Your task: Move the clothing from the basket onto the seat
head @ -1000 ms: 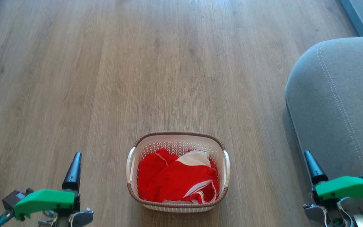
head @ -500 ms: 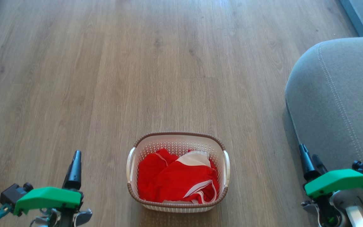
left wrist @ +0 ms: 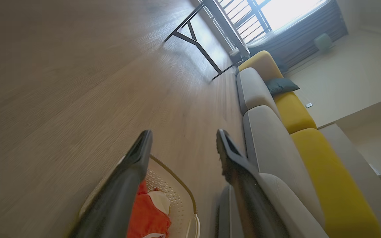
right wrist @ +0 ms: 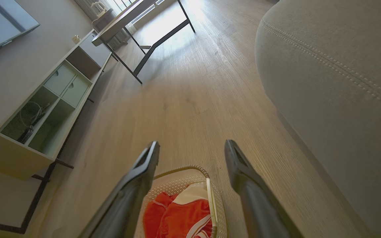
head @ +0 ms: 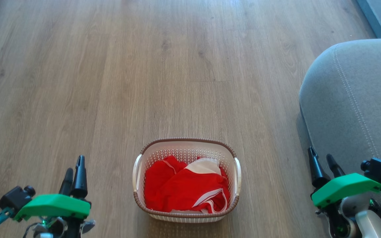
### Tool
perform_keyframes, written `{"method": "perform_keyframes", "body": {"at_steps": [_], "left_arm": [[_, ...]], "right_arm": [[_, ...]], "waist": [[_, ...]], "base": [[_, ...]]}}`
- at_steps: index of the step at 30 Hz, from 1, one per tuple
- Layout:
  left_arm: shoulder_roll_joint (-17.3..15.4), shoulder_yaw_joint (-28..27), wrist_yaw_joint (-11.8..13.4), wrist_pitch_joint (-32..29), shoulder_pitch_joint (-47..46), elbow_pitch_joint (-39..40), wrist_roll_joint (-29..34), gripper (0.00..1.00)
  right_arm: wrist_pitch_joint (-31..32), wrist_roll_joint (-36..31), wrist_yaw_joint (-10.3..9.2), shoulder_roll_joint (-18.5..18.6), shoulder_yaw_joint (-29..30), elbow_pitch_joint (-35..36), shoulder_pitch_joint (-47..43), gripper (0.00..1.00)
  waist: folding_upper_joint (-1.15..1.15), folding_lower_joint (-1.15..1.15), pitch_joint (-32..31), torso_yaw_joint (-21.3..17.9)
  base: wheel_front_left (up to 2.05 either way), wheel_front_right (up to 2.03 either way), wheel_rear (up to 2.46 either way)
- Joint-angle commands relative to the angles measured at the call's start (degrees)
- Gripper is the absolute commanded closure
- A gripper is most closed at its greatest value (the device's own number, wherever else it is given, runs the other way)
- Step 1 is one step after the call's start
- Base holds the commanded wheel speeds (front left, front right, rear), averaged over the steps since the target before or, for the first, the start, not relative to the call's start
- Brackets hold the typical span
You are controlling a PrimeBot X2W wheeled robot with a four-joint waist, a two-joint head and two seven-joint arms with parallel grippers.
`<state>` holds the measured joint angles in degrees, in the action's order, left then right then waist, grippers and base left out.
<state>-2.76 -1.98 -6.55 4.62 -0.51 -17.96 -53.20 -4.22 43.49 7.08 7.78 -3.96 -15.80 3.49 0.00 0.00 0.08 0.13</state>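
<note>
The basket (head: 188, 140) stands on the wooden floor (head: 144, 66), straight in front of the robot. All the clothing (head: 184, 190) lies inside it: crumpled red fabric with white stripes, and a white piece (head: 204, 166) on top toward the far side. The seat (head: 356, 109) is on the robot's right, well apart from the basket, with bare floor between them. I see no garment on the part of the seat that shows.

The left hand (head: 74, 165) hangs at the lower left of the head view and the right hand (head: 320, 153) at the lower right, just beside the edge of the seat. Both hands have their fingers spread wide and hold nothing. Each is to the side of the basket and does not touch it. In each wrist view the basket with the red fabric shows low between the two dark fingers.

In my judgement the task is at its very beginning, and the step in hand is the approach to the first garment. The next move asks one hand to come inward and down over the basket, then to close on a raised fold of the red fabric. The right hand seems the natural choice, because it is nearer to the seat. The fingers should stay away from the perforated wall, since the light basket could be dragged or lifted together with the cloth.
</note>
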Motion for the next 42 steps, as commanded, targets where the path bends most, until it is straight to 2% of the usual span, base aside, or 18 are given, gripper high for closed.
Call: {"method": "perform_keyframes", "body": {"at_steps": [1, 10, 21, 42], "left_arm": [[-0.3, -1.2, -0.4, 0.6, -3.2, 2.1, 1.8, 0.0], [-0.2, -1.4, -0.7, 2.2, -3.3, 2.4, 9.0, 0.0], [-0.2, -1.3, -0.8, 4.0, -3.4, 2.4, 16.3, 0.0], [-1.1, -0.7, -0.9, 7.6, -3.1, 2.6, 30.7, 0.0]], "right_arm": [[-1.1, -1.8, 0.22, 1.7, -0.9, 1.8, 3.4, 0.0], [-2.7, -6.9, 0.25, 3.2, -4.0, 1.6, 4.2, 0.0], [-4.5, -9.1, 0.29, 7.6, -9.6, 3.3, 4.8, 0.0], [-8.0, -20.6, 0.35, 11.1, -12.9, 4.4, 4.0, 0.0]], "waist": [[0.0, 0.0, 0.0, 0.0], [0.0, 0.0, 0.0, -0.1], [0.0, 0.0, 0.0, 0.0], [0.0, 0.0, 0.6, -0.6]], "base": [[0.0, 0.0, 0.0], [0.0, 0.0, 0.0], [0.0, 0.0, 0.0], [0.0, 0.0, 0.0]]}}
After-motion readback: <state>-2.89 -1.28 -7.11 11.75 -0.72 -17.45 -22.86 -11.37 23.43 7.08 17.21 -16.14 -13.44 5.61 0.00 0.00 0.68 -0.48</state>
